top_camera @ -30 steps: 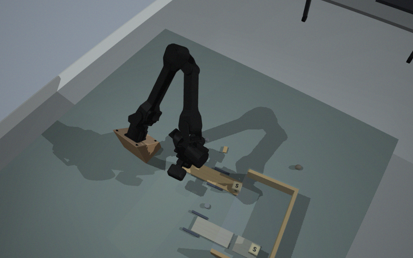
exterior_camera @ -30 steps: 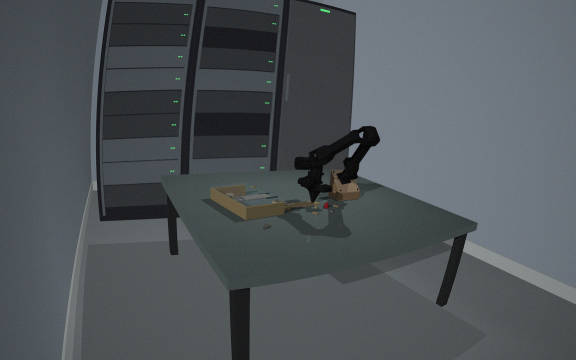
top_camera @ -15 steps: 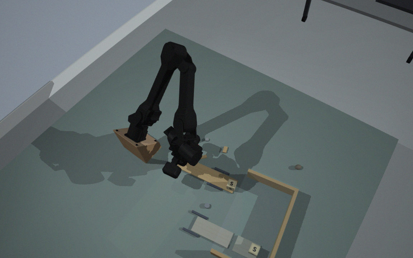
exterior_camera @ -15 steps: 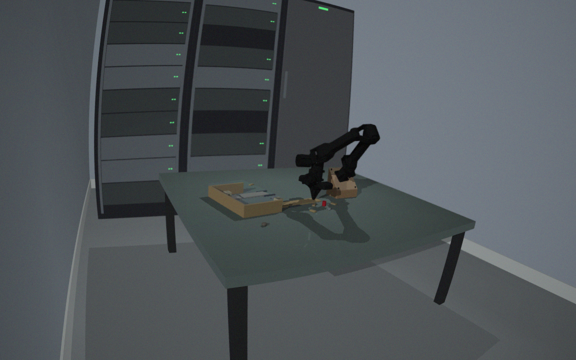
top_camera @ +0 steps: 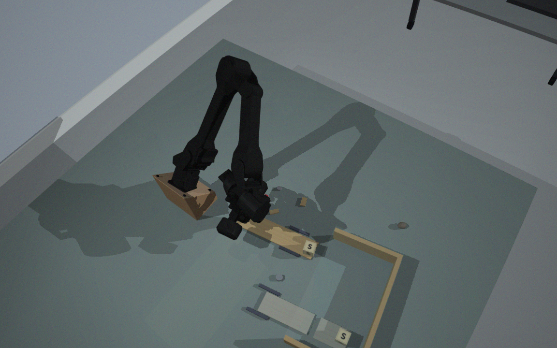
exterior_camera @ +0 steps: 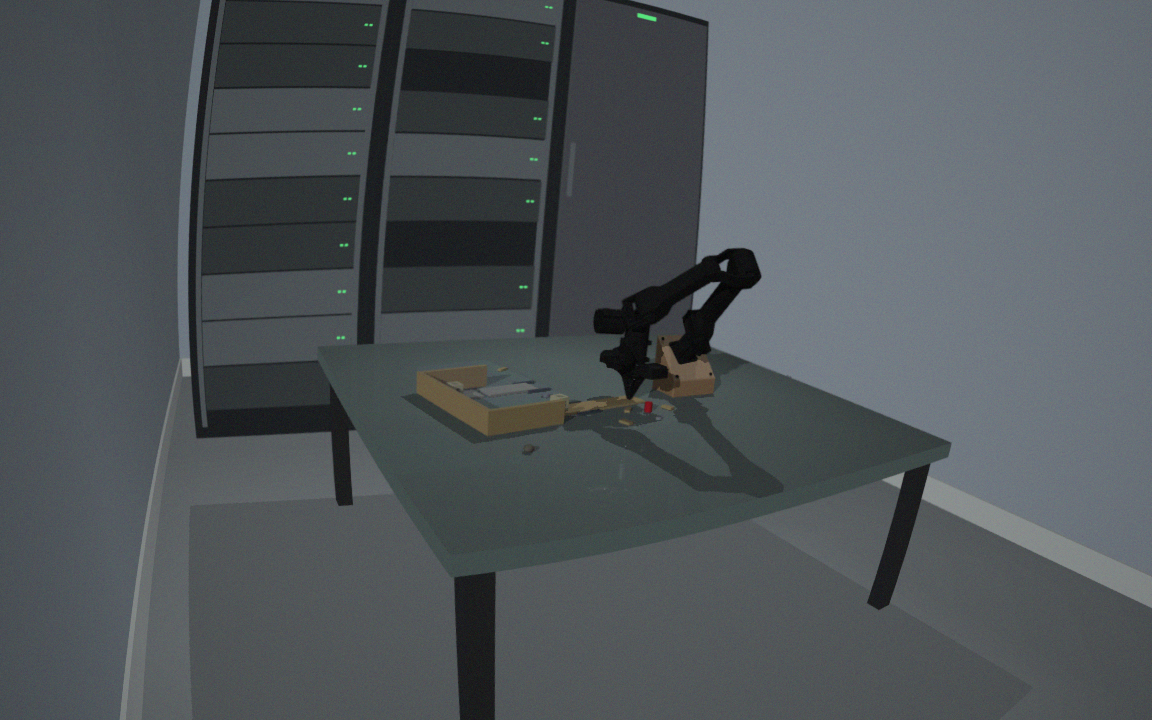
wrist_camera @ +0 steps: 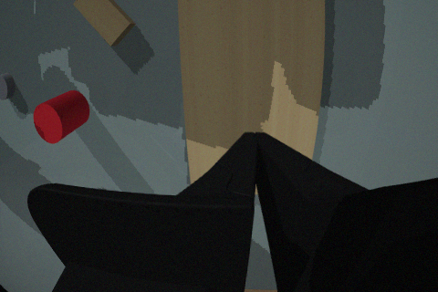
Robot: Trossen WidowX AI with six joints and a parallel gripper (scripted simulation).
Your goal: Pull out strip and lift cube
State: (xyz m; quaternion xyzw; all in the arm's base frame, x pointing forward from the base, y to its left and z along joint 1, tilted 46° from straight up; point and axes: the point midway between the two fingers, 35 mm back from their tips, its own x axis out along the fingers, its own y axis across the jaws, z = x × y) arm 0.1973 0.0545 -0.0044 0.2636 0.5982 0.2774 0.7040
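1. cabinets (exterior_camera: 634,179): standing behind the worktop, small green lights on their fronts.
2. worktop (top_camera: 445,194) (exterior_camera: 741,447) (wrist_camera: 411,55): grey-green, on dark legs; carries all items below.
3. arm (top_camera: 250,125) (exterior_camera: 678,286): black, mounted on a brown base (top_camera: 187,204) (exterior_camera: 692,388), bent high and reaching down over the wooden strip.
4. frame (top_camera: 388,294) (exterior_camera: 526,418): low wooden walls, open on the side facing the arm.
5. wooden strip (top_camera: 278,233) (exterior_camera: 598,405) (wrist_camera: 251,55): in one piece, lying between two dark rails, its cube end outside the frame's open side.
6. grey strip (top_camera: 286,312): found in two parts, a gap between it and the short piece (top_camera: 330,328).
7. fingers (exterior_camera: 629,392): narrow, tips together, pointing down at the wooden strip's near end; nothing seen gripped. contact with the strip cannot be confirmed.
8. target cube (top_camera: 309,248) (exterior_camera: 558,396): marked "s", resting on the wooden strip's far end, not lifted.
9. other cube (top_camera: 343,335): also marked "s", on the short piece.
10. red cylinder (exterior_camera: 648,406) (wrist_camera: 64,116): beside the wooden strip, apart from it.
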